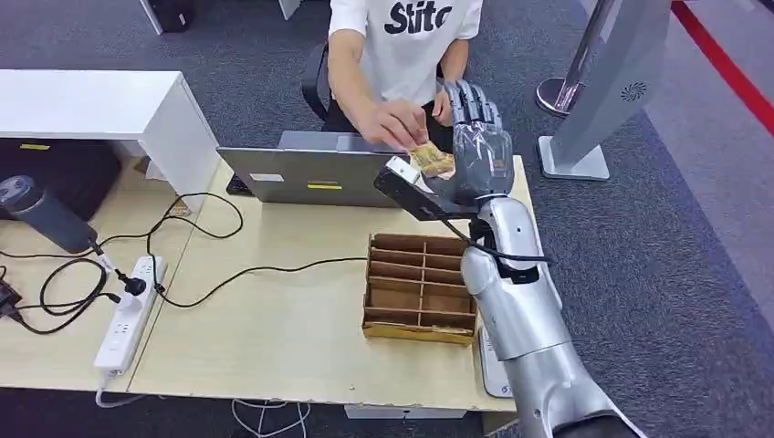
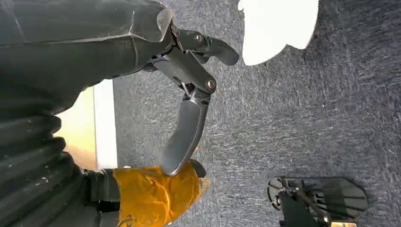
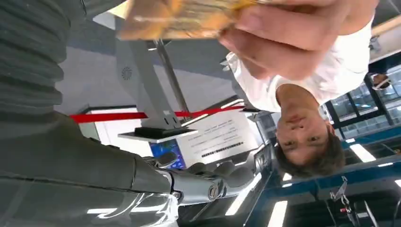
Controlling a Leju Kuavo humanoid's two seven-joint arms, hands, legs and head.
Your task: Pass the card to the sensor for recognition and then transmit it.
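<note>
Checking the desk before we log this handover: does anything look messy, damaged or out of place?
Mostly tidy. Loose black cables sprawl across the table from the power strip. The card sits between the person's hand and the right hand, looking worn and yellowed.
</note>
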